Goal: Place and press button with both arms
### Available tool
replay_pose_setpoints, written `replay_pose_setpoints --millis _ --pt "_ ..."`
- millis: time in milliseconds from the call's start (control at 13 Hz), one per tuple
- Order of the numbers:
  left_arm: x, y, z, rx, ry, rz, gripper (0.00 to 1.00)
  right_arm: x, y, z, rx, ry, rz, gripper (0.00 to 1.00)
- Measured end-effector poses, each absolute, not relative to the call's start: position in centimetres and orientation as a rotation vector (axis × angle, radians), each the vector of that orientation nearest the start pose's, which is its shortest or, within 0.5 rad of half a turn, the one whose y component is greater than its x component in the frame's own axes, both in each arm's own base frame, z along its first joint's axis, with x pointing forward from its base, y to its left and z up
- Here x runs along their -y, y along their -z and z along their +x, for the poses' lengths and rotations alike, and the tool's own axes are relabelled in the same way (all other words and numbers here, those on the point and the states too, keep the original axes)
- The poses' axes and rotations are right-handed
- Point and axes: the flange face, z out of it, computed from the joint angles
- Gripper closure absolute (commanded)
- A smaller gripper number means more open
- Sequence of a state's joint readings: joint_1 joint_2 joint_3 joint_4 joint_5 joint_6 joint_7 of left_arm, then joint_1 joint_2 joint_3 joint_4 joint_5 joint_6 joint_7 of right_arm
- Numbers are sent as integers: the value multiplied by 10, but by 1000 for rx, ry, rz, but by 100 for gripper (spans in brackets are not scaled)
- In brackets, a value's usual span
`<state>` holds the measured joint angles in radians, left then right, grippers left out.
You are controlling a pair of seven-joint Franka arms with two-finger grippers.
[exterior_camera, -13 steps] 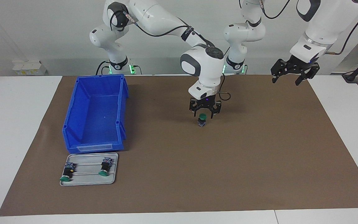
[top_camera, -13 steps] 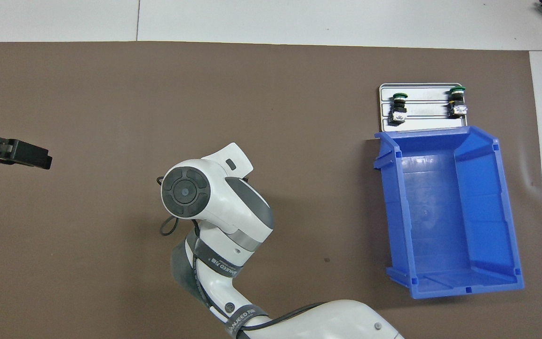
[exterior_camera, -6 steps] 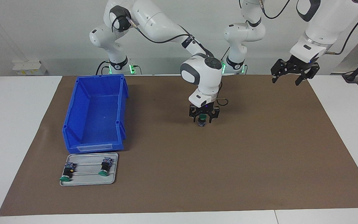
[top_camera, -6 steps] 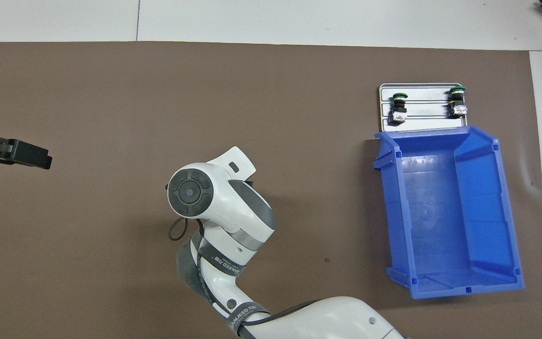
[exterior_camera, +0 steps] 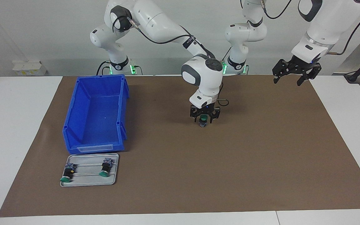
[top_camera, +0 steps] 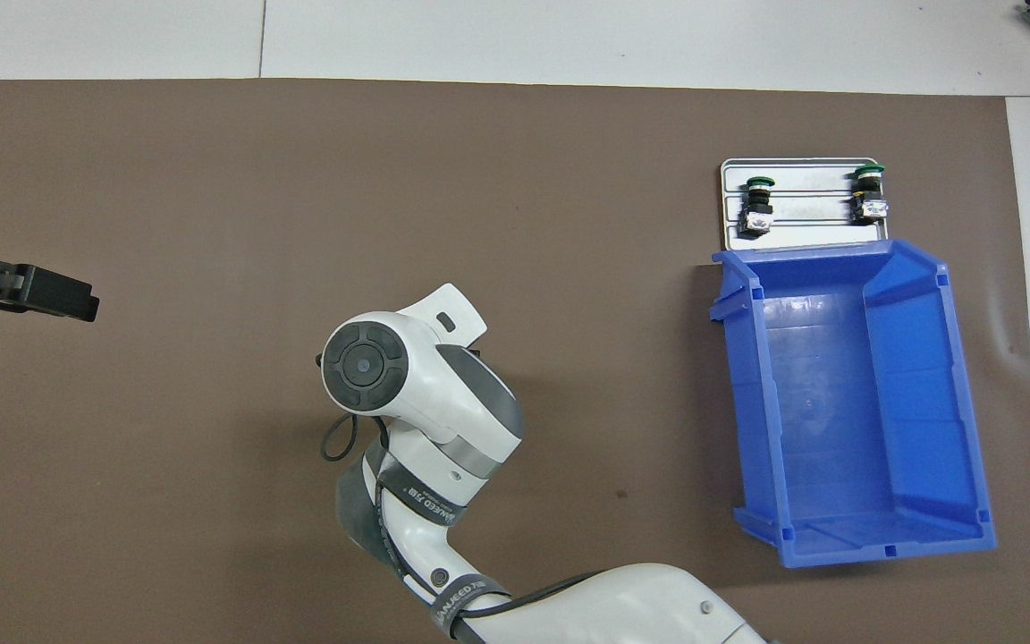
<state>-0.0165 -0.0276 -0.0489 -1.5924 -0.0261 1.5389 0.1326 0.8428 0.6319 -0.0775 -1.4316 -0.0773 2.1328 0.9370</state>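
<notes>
Facing view: button (exterior_camera: 203, 118) upright at mid-surface, green cap between the fingers of the right tool (exterior_camera: 204, 120), whether gripped cannot be told. Left tool (exterior_camera: 293, 78) spread apart, waiting over the surface's left-arm end. Step: grasping. Next: a firm grip.

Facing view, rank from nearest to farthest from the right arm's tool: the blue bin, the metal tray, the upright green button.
1. Upright green button, between the right tool tips, mid-mat.
2. Blue bin, toward the right arm's end.
3. Metal tray, beside the bin, farther from the robots.
</notes>
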Motion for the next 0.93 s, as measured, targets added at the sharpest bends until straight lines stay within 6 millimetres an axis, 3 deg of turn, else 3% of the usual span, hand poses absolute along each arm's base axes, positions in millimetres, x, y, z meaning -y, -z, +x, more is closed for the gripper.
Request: replay_pose_setpoints --millis 926 --pt "39 -627 541 -314 -40 -3151 0 -506 -308 511 -180 200 -3128 21"
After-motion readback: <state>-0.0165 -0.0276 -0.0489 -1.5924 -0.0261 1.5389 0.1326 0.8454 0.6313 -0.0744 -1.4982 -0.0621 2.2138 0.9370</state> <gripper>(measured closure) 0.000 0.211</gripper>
